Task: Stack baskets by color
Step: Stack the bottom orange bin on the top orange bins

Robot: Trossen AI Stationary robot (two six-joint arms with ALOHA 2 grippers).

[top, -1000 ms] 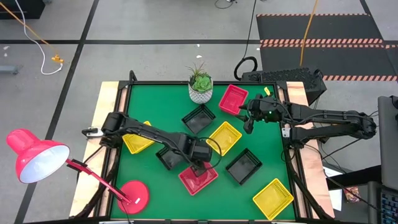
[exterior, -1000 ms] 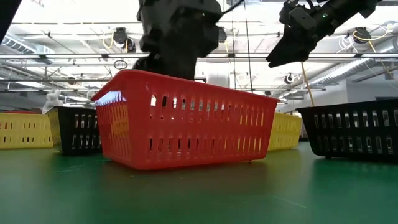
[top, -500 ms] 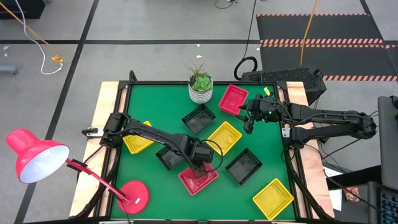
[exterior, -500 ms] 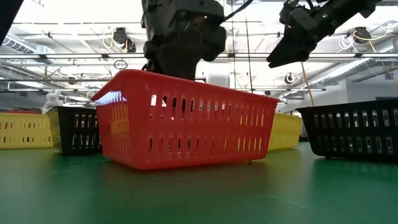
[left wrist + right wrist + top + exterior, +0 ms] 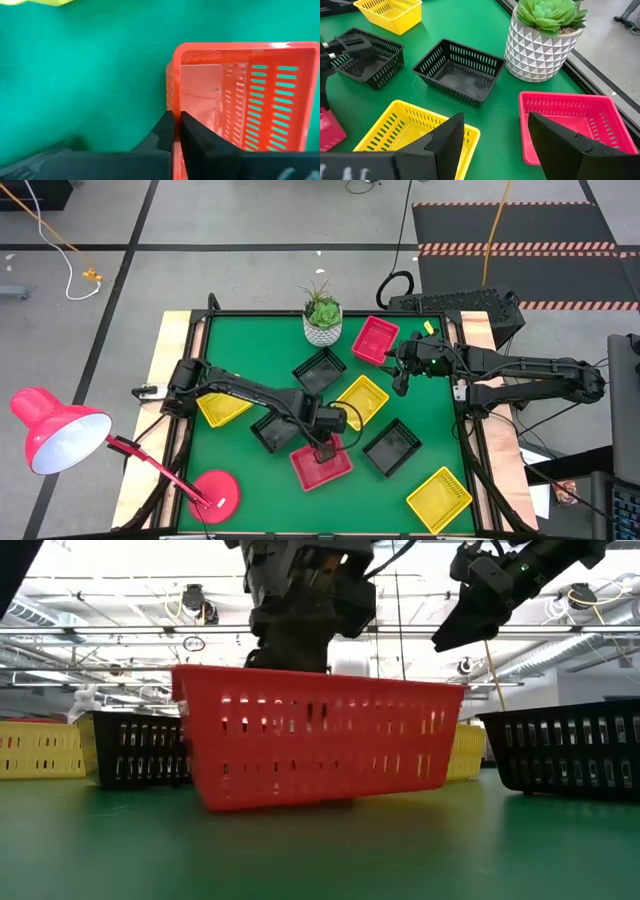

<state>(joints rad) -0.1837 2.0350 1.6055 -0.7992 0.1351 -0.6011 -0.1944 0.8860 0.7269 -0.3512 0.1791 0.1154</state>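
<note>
The green felt-like table (image 5: 230, 350), framed in black rail with pale wood strips along its sides, carries everything else, and places here are told from the white plant pot (image 5: 322, 328) at its far edge, a faceted ceramic-looking pot holding a spiky green succulent. The red desk lamp (image 5: 55, 430), glossy with a round base, stands off the near left corner, well apart from the pot. The baskets are shallow rectangular plastic trays with slotted sides. A pink-red one (image 5: 374, 339) lies just right of the pot; a black one (image 5: 319, 370) sits just in front of the pot; a yellow one (image 5: 361, 401) lies beyond that, farther from the pot. Another black basket (image 5: 391, 447) and a yellow one (image 5: 439, 499) lie toward the near right corner, far from the pot. A yellow basket (image 5: 222, 408) sits left of the pot under the left arm, with a black basket (image 5: 274, 430) nearer the middle, partly covered by that arm. The red basket (image 5: 321, 463) lies straight in front of the pot, near the front edge. The left gripper (image 5: 176, 131) is pinched tight on that red basket's thin wall. The right gripper (image 5: 495, 142) hangs above the table just right of the pot, fingers spread and holding nothing.
</note>
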